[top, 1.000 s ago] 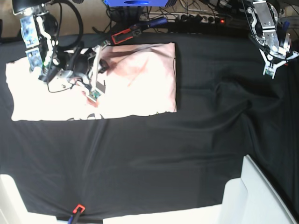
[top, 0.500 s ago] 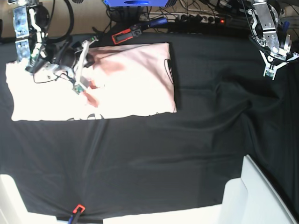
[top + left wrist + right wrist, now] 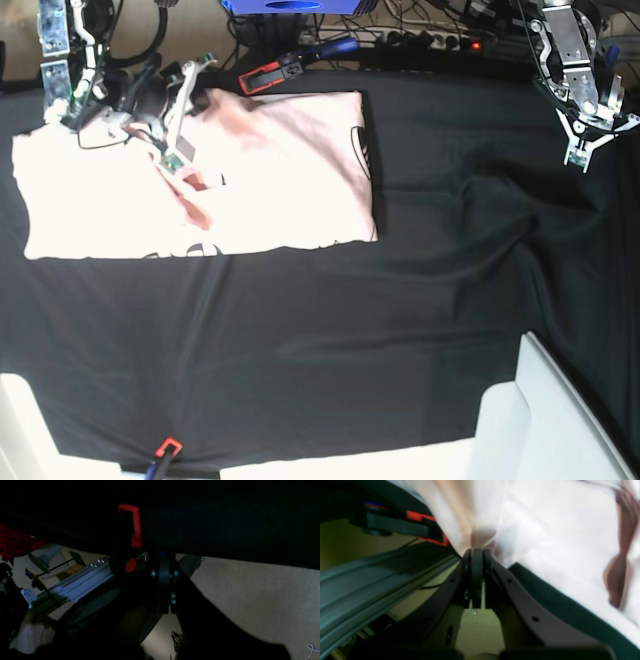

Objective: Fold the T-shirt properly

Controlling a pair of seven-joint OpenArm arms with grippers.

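The pale pink T-shirt [image 3: 280, 170] lies flat on the black table cloth [image 3: 330, 340] at the far left, with black print showing along its right and near edges. My right gripper [image 3: 180, 165] stands over the shirt's left half, shut on a raised pinch of pink fabric. In the blurred right wrist view the jaws [image 3: 476, 555] meet on the T-shirt [image 3: 545, 535]. At the far right my left gripper [image 3: 581, 152] hangs shut and empty above bare cloth, away from the shirt. The left wrist view is dark, with the shut fingers [image 3: 163, 580] seen against the floor.
A red and black clamp [image 3: 268, 74] grips the table's far edge just behind the shirt, beside cables and a power strip [image 3: 430, 40]. White boxes [image 3: 545, 420] stand at the near right corner. Another small red clamp [image 3: 166, 449] sits on the near edge.
My right gripper has moved left and toward the far edge, dragging the pinched fabric with it. The shirt's far right corner has shifted slightly left. The left arm has not moved.
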